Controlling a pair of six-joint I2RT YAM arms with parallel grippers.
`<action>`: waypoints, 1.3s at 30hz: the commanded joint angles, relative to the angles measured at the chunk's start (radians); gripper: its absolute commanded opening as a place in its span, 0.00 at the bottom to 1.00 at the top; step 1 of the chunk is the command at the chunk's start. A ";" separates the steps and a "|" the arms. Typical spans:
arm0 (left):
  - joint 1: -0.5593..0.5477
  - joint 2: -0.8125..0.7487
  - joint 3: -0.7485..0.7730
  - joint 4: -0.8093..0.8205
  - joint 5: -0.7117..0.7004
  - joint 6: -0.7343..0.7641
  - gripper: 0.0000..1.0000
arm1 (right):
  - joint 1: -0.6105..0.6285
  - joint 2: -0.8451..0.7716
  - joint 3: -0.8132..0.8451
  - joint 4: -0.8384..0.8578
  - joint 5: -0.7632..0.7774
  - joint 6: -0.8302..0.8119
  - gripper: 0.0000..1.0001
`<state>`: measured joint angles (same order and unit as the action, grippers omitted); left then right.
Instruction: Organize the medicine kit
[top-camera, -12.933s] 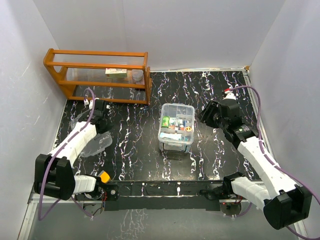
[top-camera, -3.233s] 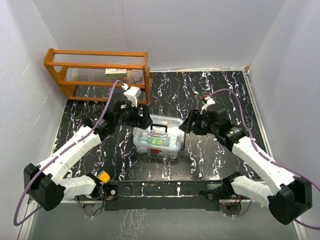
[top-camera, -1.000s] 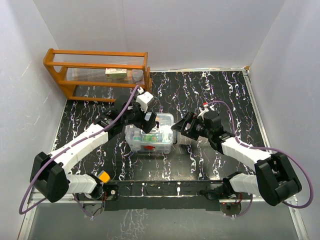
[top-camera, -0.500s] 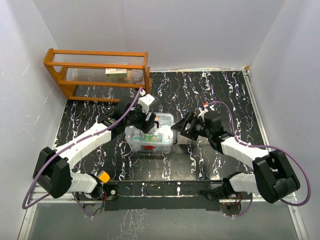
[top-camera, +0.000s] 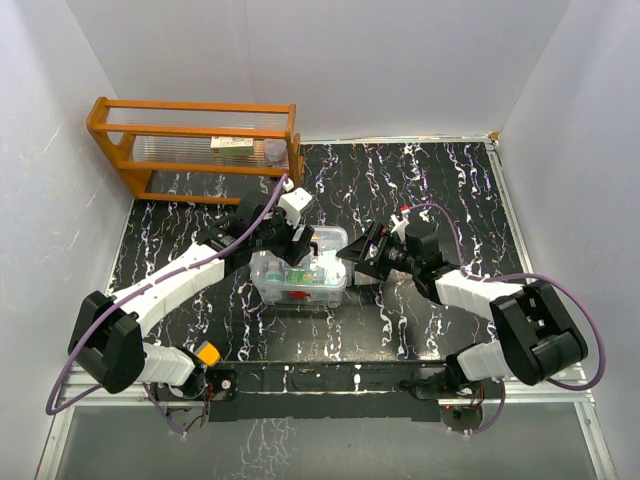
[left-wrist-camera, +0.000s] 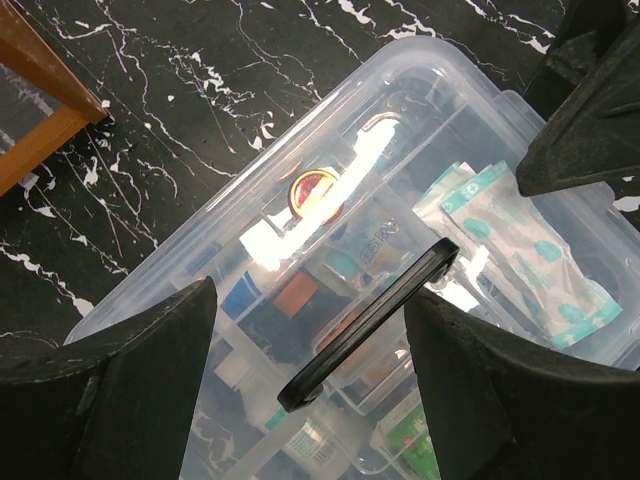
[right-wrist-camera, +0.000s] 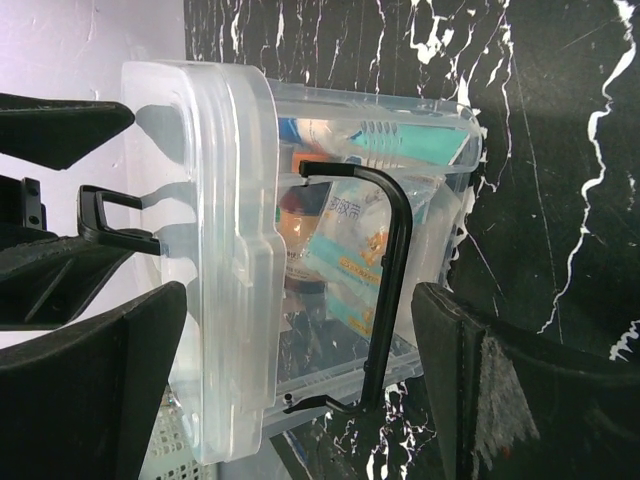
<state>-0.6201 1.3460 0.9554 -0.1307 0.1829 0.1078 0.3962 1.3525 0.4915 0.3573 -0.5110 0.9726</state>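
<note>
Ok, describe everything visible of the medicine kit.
The kit is a clear plastic box with rounded corners, a red mark in front and a clear lid with a dark handle. Packets show through. It stands upright on the black table, lid on. The open left pincer straddles the handle, contact unclear; the open right pincer faces its right end.

The kit (top-camera: 298, 285) fills the space between both grippers. Directly beneath the left gripper (left-wrist-camera: 308, 295) lies the kit's dark handle (left-wrist-camera: 370, 325), with a gap on either side inside the spread jaws. Just ahead of the wide-open right gripper (right-wrist-camera: 300, 290) stand the kit's end and its black clip (right-wrist-camera: 388, 300). On the left gripper's far side the rack (top-camera: 195, 150) stands near. On the right gripper's far side there is open table (top-camera: 440, 180).
</note>
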 joint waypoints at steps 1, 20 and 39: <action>-0.033 0.018 -0.026 -0.075 -0.056 0.034 0.74 | 0.002 0.047 -0.038 0.119 -0.059 0.047 0.93; -0.044 -0.003 -0.041 -0.092 -0.103 -0.038 0.72 | 0.005 -0.092 0.104 -0.298 0.101 -0.053 0.45; -0.044 -0.039 -0.073 -0.088 -0.118 -0.061 0.70 | 0.147 -0.097 0.341 -0.623 0.320 -0.117 0.29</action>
<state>-0.6601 1.3132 0.9207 -0.1123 0.0917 0.0498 0.5030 1.2560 0.7525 -0.1654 -0.3012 0.8833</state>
